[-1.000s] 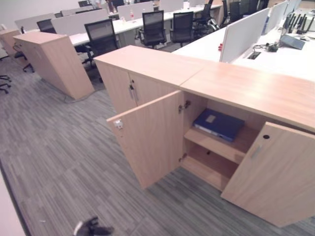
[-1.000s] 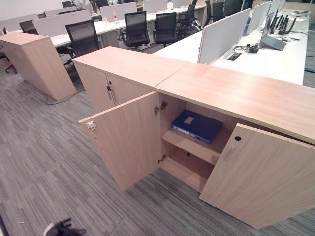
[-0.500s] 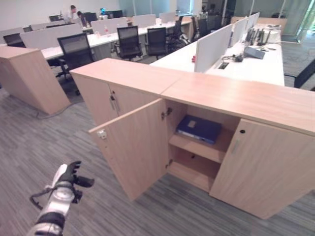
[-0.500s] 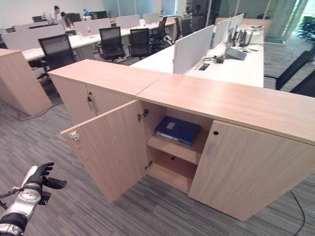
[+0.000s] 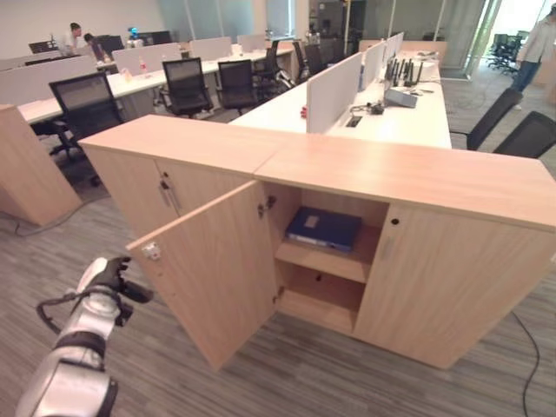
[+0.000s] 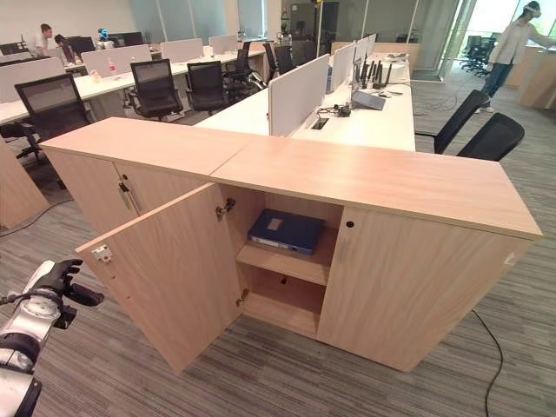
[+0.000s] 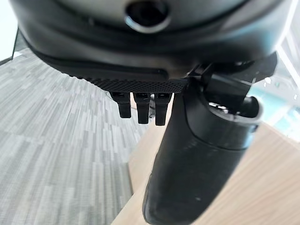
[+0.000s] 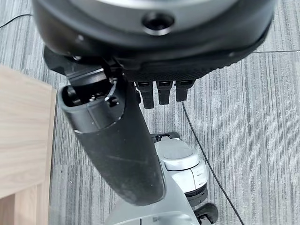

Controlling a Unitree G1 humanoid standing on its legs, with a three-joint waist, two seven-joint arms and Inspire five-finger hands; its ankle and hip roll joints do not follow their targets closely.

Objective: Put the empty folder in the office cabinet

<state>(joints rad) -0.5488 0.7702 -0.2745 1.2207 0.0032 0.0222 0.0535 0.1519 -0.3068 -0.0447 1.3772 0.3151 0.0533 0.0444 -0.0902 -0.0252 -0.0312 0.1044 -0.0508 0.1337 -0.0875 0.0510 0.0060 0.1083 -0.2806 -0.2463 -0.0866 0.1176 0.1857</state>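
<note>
A blue folder (image 5: 323,228) lies flat on the upper shelf of the wooden office cabinet (image 5: 408,178). The cabinet's left door (image 5: 217,269) stands swung open and its right door (image 5: 443,278) is closed. My left hand (image 5: 111,274) is raised just left of the open door's free edge, open, fingers pointing toward it and holding nothing. In the left wrist view the thumb (image 7: 197,159) sits over the door's wood (image 7: 267,187). My right hand (image 8: 117,140) hangs open above the carpet, holding nothing.
A second cabinet (image 5: 165,187) with closed doors adjoins on the left, and another (image 5: 22,174) stands at the left edge. Behind are white desks with partitions (image 5: 382,122) and black office chairs (image 5: 187,82). People stand far back left (image 5: 74,35) and far right (image 5: 537,43). Grey carpet lies in front.
The camera has shifted, showing the cabinet more head-on. My left hand has come up from the lower edge and now sits close to the open door's edge. The folder has stayed on the shelf.
</note>
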